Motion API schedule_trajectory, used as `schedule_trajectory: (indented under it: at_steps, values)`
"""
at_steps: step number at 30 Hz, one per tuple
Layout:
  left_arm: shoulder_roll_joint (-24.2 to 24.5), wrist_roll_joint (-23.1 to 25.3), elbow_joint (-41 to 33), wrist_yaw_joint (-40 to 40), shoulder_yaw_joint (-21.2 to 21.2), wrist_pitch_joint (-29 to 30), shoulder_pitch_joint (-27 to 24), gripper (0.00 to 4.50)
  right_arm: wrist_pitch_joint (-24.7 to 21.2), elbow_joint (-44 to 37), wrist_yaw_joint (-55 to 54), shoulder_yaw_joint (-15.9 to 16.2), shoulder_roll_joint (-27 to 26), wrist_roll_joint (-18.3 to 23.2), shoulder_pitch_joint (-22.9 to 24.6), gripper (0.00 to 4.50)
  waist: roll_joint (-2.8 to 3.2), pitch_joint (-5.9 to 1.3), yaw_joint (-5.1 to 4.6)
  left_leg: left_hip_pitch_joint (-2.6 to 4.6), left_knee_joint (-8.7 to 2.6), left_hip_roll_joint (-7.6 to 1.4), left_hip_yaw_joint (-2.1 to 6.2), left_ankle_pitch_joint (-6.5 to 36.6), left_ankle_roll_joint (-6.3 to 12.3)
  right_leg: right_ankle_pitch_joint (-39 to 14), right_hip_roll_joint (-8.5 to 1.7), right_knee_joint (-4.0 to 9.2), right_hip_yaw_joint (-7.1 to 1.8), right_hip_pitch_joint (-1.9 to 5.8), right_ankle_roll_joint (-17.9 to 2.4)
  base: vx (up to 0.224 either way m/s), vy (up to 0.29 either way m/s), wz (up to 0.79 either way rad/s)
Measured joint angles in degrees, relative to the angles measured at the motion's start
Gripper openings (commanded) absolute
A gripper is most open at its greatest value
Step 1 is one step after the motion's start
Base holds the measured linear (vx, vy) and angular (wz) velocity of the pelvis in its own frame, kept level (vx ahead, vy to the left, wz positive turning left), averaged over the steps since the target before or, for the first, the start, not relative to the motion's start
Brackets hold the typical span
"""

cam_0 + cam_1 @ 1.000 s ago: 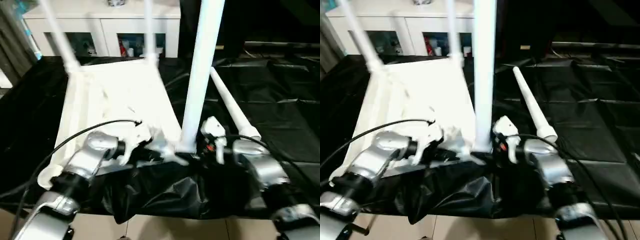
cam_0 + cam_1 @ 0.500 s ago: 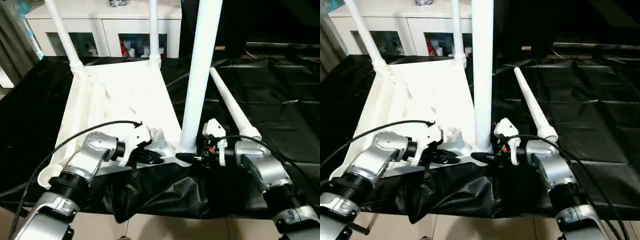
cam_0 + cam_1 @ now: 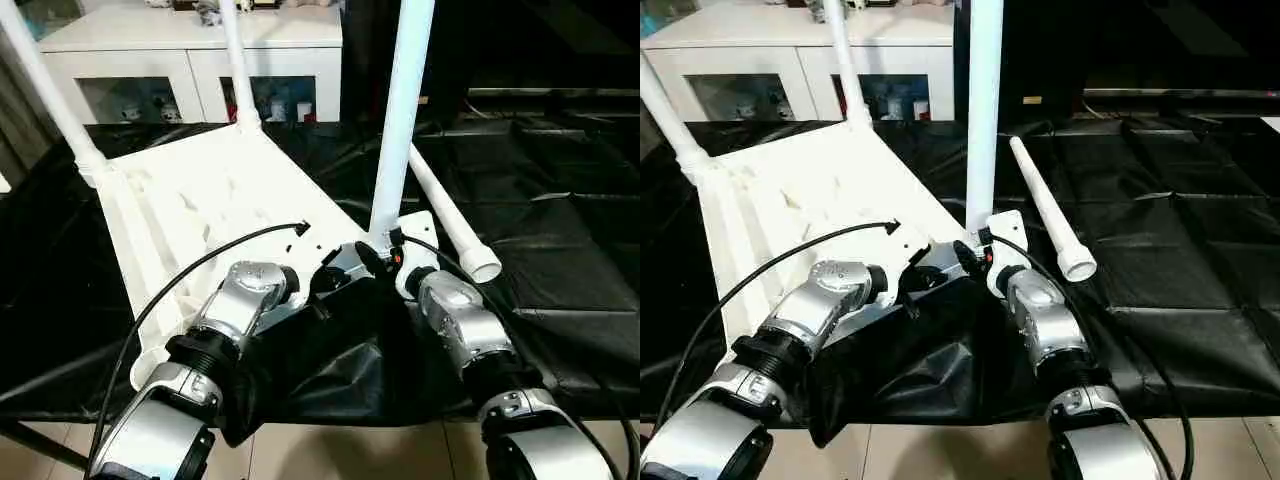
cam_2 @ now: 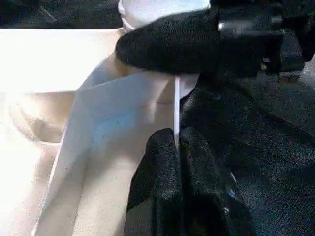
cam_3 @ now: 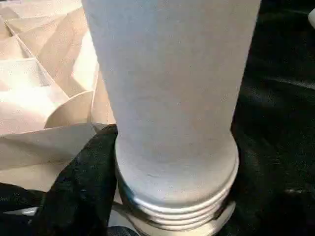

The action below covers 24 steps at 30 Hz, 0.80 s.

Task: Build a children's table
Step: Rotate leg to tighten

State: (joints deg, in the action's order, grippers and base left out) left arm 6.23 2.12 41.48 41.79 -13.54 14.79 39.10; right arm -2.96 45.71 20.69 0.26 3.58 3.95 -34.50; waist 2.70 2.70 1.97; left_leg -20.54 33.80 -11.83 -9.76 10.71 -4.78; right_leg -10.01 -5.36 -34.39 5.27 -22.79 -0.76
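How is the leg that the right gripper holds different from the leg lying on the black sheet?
The held leg stands upright at the tabletop's near corner socket, its ridged end showing; the loose leg lies flat on the black sheet, joined to nothing. The right gripper grips the held leg at its base; nothing touches the loose leg. Both are white tubes of similar look.

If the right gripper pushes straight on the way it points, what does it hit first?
Likely the upright leg right in front of it: the right gripper already sits at its threaded base, at the tabletop corner socket.
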Motion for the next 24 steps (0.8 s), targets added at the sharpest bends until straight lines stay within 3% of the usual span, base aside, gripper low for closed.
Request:
schedule_trajectory:
  at_steps: [3,7,11,15,21,24]
  values:
    - [1.2,0.0,-1.0,2.2,-0.2,-0.9,-0.6,0.0,0.8,-0.4,4.0,0.9,1.3,-0.1,0.4,3.93,-0.02,0.01,-0.01,-0.03,-0.01,-0.01,-0.01,0.0,0.0,0.1,0.0,-0.01,0.01,-0.03,0.0,0.0,0.0,0.0]
    - [4.9,-0.8,-6.0,9.2,-1.0,-1.8,-3.8,0.0,1.5,-3.6,13.6,4.4,4.6,0.0,2.1,3.93,0.09,0.0,0.2,-0.27,-0.26,-0.05,0.0,0.0,0.0,0.2,0.04,-0.04,0.11,-0.17,-0.1,0.0,0.0,0.0]
    - [8.8,-2.5,-10.3,16.6,-2.1,-2.4,-6.5,0.0,2.4,-7.5,23.0,6.8,8.0,0.4,4.8,3.93,0.2,-0.01,1.0,-0.49,-0.24,-0.09,-0.06,0.0,0.02,0.1,0.06,-0.05,0.17,-0.3,-0.1,0.0,0.0,0.0]
    - [11.9,-3.5,-13.4,23.1,-2.9,-2.5,-8.0,0.0,-0.2,-13.0,34.0,8.3,13.1,2.8,6.9,3.93,0.12,0.02,1.59,-0.54,0.13,-0.08,-0.09,-0.1,0.43,0.0,0.0,0.08,0.1,-0.32,-0.1,0.0,0.0,0.0]
    - [14.0,-4.7,-15.5,26.6,-3.1,-2.1,-9.5,0.0,-3.4,-16.1,40.8,9.2,15.3,5.0,7.9,3.93,0.07,0.05,1.56,-0.52,0.17,-0.1,-0.12,-0.1,0.51,0.0,-0.02,0.05,0.05,-0.35,-0.1,0.0,0.0,0.0]
    - [14.5,-4.9,-16.6,27.6,-3.1,-1.2,-9.9,0.0,-4.7,-16.6,42.1,9.2,15.3,5.8,8.0,3.59,0.05,0.06,1.55,-0.52,0.17,-0.11,-0.12,0.0,0.43,0.0,-0.01,0.02,0.06,-0.36,-0.1,0.0,0.0,0.0]
